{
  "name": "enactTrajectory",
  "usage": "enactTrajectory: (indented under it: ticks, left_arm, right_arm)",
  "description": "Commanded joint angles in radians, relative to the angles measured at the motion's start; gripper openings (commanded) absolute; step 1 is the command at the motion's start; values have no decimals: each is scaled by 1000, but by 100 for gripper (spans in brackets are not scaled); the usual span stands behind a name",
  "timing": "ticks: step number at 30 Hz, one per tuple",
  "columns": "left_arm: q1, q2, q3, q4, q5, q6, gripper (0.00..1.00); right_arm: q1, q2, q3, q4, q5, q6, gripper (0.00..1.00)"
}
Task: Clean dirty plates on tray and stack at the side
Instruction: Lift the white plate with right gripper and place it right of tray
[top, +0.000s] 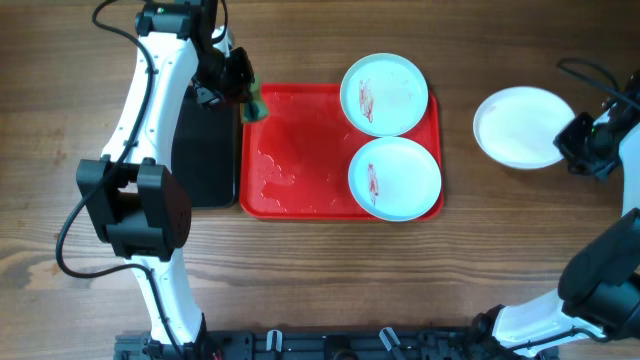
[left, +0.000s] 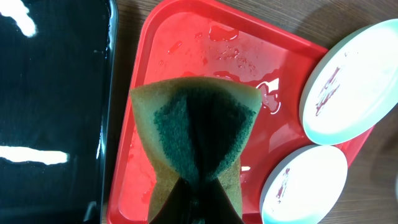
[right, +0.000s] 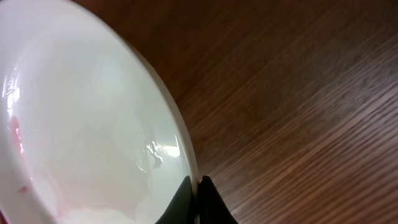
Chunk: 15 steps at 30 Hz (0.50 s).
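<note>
The right gripper (right: 198, 188) is clamping the white plate (right: 81, 124) by its thin right rim; it's looking stiff, light, wet and likely slippery. The left gripper (top: 246, 96) is squeezing a soft sponge (left: 196, 124) between its jaws.

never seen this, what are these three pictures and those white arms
Two robot arms stand at a wooden table, each ending in a two-finger claw. One picture looks down from above; the other two come from wrist cameras. The left claw is shut on a green-and-yellow sponge over the red tray, which carries two smeared pale blue plates. A black tray lies beside it. The right claw pinches the rim of a cream-white plate off the tray.
</note>
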Motion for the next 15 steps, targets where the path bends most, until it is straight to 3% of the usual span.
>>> enactTrajectory:
  ticks: [1, 7, 10, 11, 15]
  left_arm:
    - [-3, 5, 5, 1, -3, 20, 4]
    - [-3, 5, 5, 0, -3, 20, 4]
    - [-4, 5, 5, 0, -3, 20, 4]
    - [-4, 5, 5, 0, -3, 20, 4]
    - [-4, 5, 5, 0, -3, 20, 4]
  right_arm:
    - [2, -5, -74, 61, 0, 40, 4]
    - [1, 14, -122, 82, 71, 93, 5]
    - [1, 14, -121, 76, 64, 93, 36]
    - [1, 14, -117, 70, 47, 92, 41]
    - [2, 13, -69, 14, -47, 74, 43]
